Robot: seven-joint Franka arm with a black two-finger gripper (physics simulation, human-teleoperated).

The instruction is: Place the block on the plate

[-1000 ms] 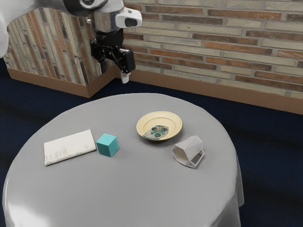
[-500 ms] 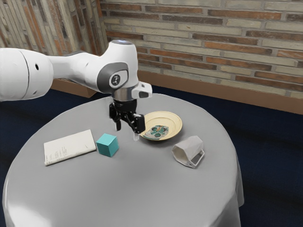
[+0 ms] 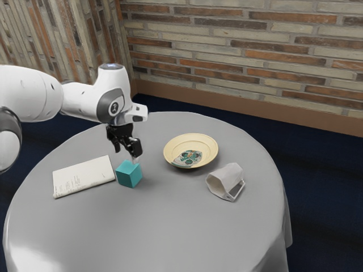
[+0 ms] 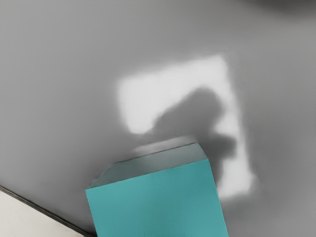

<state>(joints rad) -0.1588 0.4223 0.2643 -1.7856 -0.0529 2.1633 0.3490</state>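
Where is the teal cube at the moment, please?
Toward the exterior view's left, the teal cube stands beside the white rectangular book, below the black gripper.

Smooth white arm (image 3: pixel 31 93) with rounded segments, grey joint ring (image 3: pixel 102 106), dark marking (image 3: pixel 114 107), black jaws

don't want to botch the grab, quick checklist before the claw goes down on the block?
1. Black two-finger claw open: ok
2. Teal cube-shaped block resting on the grey round table: ok
3. Claw lined up with the block for an even grip: cannot tell
4. Finger room between the block and the flat white booklet: cannot tell, they lie very close
5. Round cream plate upright: ok
6. Pale faceted mug, tipped over, off the plate: ok
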